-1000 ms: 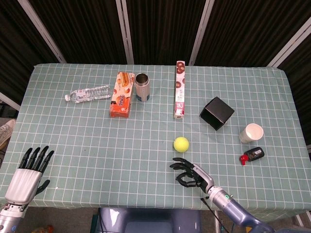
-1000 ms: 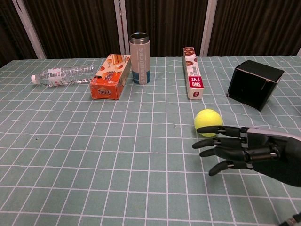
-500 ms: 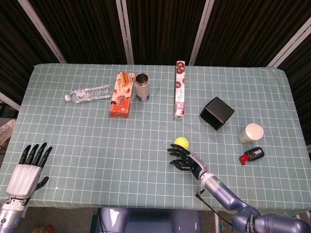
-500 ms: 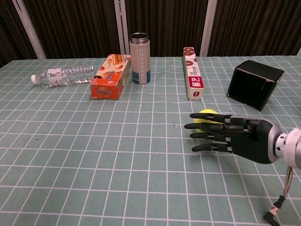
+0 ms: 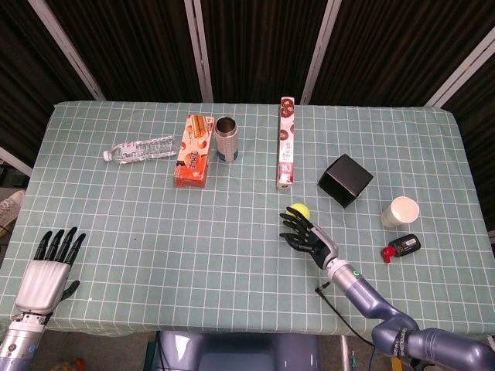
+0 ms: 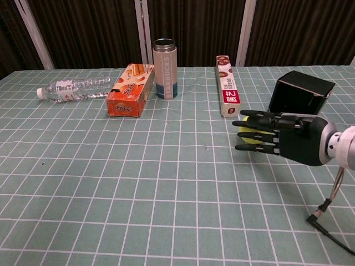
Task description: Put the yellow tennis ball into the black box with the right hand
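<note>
The yellow tennis ball (image 5: pixel 300 209) lies on the checked cloth, a short way near-left of the black box (image 5: pixel 346 179). My right hand (image 5: pixel 309 234) reaches in from the near side, its fingers spread and extended against the ball. In the chest view the right hand (image 6: pixel 283 138) covers most of the tennis ball (image 6: pixel 254 139), with yellow showing between the fingers. The black box (image 6: pixel 299 98) stands just behind the hand, tipped with its opening facing left and forward. My left hand (image 5: pixel 46 270) rests at the near left table edge, fingers apart and holding nothing.
Along the far side lie a water bottle (image 5: pixel 139 148), an orange carton (image 5: pixel 193 151), a steel tumbler (image 5: pixel 226 138) and a long snack box (image 5: pixel 286 143). A paper cup (image 5: pixel 400 212) and a red-and-black item (image 5: pixel 401 247) sit right of the box. A cable (image 6: pixel 327 221) trails from my right wrist.
My right hand has moved away from the near edge up to the ball. The ball has shifted a little farther and to the right, toward the black box. The left hand has barely moved.
</note>
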Robot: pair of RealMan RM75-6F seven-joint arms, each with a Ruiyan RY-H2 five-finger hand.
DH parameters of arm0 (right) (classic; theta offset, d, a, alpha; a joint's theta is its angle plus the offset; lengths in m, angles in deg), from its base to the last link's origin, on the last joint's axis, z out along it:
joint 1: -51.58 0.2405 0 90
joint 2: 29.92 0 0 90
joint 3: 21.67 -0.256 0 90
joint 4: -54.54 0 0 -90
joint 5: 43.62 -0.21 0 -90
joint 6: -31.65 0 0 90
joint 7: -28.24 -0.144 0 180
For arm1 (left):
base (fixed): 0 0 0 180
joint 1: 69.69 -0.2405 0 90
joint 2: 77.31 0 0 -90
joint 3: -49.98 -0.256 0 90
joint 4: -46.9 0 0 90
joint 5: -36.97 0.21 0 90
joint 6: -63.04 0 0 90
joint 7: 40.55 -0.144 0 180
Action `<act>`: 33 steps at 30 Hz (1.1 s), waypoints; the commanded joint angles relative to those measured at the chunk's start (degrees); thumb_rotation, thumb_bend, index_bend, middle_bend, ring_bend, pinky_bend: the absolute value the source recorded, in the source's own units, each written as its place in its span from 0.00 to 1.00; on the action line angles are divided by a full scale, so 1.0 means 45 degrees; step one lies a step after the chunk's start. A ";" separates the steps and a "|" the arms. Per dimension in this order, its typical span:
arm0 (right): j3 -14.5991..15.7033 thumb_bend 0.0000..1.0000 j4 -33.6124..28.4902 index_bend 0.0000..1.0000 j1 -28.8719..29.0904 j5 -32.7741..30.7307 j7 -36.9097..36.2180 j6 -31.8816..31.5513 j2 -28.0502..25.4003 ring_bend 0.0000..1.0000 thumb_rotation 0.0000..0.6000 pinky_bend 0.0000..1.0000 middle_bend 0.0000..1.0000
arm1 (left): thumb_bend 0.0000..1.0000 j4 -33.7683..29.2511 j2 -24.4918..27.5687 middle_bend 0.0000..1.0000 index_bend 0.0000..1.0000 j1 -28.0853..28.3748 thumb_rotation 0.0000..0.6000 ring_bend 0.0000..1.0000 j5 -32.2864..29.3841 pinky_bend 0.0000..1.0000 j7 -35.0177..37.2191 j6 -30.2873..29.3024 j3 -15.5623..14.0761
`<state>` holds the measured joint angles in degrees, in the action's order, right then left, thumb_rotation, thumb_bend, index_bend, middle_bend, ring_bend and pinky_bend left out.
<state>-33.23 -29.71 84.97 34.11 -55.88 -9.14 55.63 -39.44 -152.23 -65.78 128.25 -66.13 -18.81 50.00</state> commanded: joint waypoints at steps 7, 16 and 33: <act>-0.0333 0.50 0.1287 0.00 0.0330 0.0237 -0.0738 0.0243 0.0042 0.01 1.00 0.11 0.05 | 0.15 -0.0034 -0.0029 0.00 0.00 0.0037 1.00 0.00 -0.0143 0.04 -0.0087 0.0032 -0.0008; -0.0786 0.51 0.3253 0.00 0.0765 -0.0088 -0.1586 0.0726 0.0513 0.00 1.00 0.07 0.02 | 0.15 -0.0041 -0.0061 0.00 0.00 0.0107 1.00 0.00 -0.0295 0.04 -0.0152 0.0097 -0.0041; -0.0730 0.51 0.7609 0.00 0.1456 0.0181 -0.1119 0.1088 0.1659 0.00 1.00 0.00 0.01 | 0.15 -0.0081 -0.0143 0.00 0.00 0.0314 1.00 0.00 -0.0756 0.04 -0.0360 0.0373 -0.0049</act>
<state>-37.38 2.29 91.15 33.83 -62.54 -3.70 62.25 -39.80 -152.85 -64.38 124.86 -67.74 -17.13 49.79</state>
